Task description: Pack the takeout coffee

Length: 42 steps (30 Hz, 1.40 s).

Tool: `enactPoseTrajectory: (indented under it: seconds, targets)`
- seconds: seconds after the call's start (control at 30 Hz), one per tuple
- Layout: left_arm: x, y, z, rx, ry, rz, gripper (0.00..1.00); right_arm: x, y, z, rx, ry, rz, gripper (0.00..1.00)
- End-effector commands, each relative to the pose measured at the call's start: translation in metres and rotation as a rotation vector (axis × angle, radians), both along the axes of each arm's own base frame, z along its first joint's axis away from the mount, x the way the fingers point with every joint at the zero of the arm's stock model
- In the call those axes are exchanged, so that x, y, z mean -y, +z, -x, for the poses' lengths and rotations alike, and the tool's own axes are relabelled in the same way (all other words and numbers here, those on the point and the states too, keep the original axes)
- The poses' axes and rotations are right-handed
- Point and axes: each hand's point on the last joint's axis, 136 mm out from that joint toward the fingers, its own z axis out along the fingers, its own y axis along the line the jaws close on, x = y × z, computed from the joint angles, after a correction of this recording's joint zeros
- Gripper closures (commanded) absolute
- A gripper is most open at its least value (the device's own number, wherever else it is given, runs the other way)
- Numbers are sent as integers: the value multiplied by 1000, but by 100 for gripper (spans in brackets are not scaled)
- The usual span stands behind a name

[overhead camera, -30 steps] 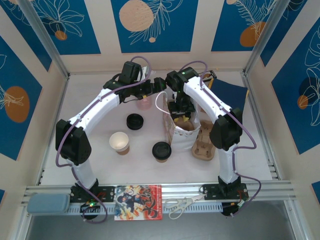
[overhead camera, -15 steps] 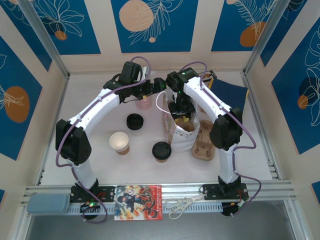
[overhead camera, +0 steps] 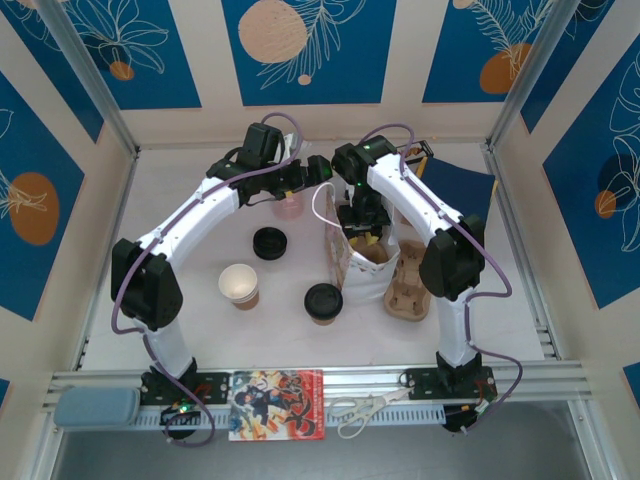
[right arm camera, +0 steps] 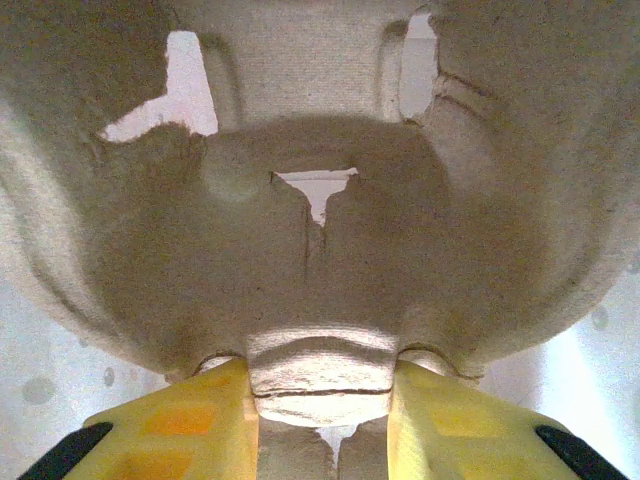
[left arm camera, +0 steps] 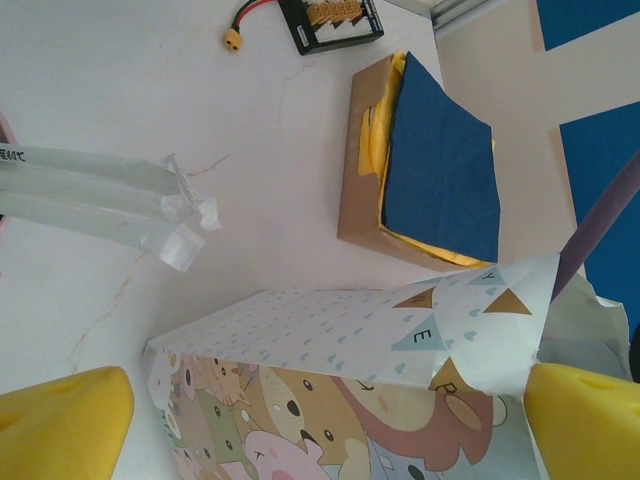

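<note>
From above: one takeout coffee [overhead camera: 239, 285] stands open on the table [overhead camera: 200, 225], well apart from the one paper bag [overhead camera: 365, 272]. Two black lids [overhead camera: 269, 243] are between them, one loose and one on a second coffee (just beside the bag). My right end effector [overhead camera: 360, 222] dips into the bag's mouth.

Left wrist: my left end effector [left arm camera: 325, 400] gapes wide and holds nothing, the bag's printed side between its two yellow fingers [left arm camera: 60, 420].

Right wrist: my right end effector [right arm camera: 320, 420] pinches one pulp carrier [right arm camera: 320, 250] by its tab.
</note>
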Motion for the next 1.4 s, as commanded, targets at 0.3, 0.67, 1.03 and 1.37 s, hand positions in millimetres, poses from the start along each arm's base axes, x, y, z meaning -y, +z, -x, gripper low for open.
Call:
enactPoseTrajectory:
  seconds: [0.3,0.67,1.03,1.37]
  targets:
    - [6,25,7,52,-32,49,0,17,-5,39,-215,1,89,66]
    - [6,27,7,55,-31,49,0,17,-7,39,-221,2,90,66]
    - [6,26,8,53,-34,48,0,17,-7,40,-224,5,91,63]
    - [6,27,8,55,-34,49,0,16,-6,40,-218,5,90,60]
